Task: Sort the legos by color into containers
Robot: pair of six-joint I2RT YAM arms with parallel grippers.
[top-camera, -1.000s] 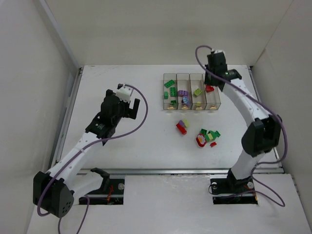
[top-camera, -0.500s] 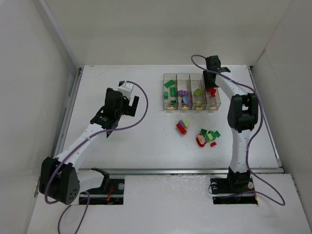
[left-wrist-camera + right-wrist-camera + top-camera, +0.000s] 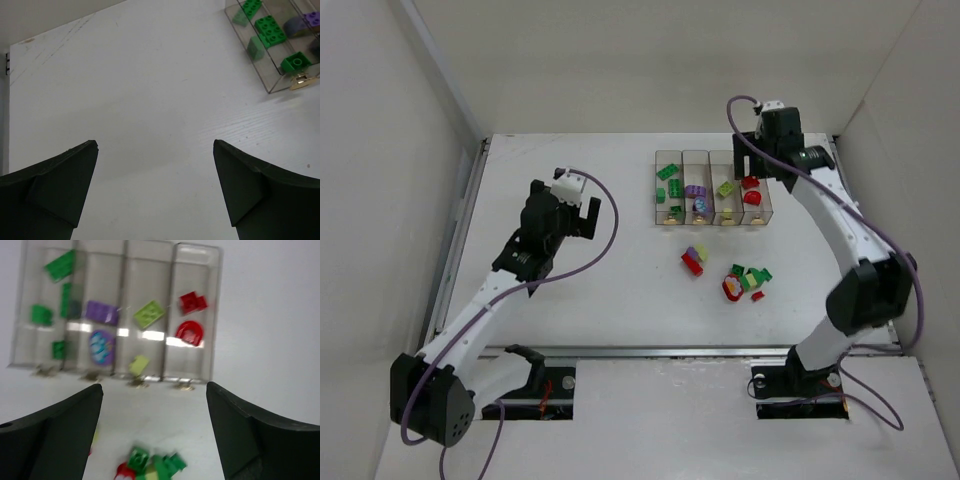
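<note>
Legos (image 3: 745, 282): loose pile on table (image 3: 620, 290) near bins (image 3: 714, 152); others already sorted inside. Right fingers (image 3: 65, 430) just spread, empty, above row. Second red brick (image 3: 190, 333) newly in rightmost bin (image 3: 192, 270): drop complete. Left fingers (image 3: 55, 180) open, idle.

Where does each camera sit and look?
Top external: above and behind, looking down on the table; the whole left arm and right arm show.
Left wrist: on the left arm, looking past the open left hand at bare table and the green-brick bin.
Right wrist: on the right arm, looking down past the open right hand at four bins and loose bricks.
Shared: both wrist views show the green-brick bin.
</note>
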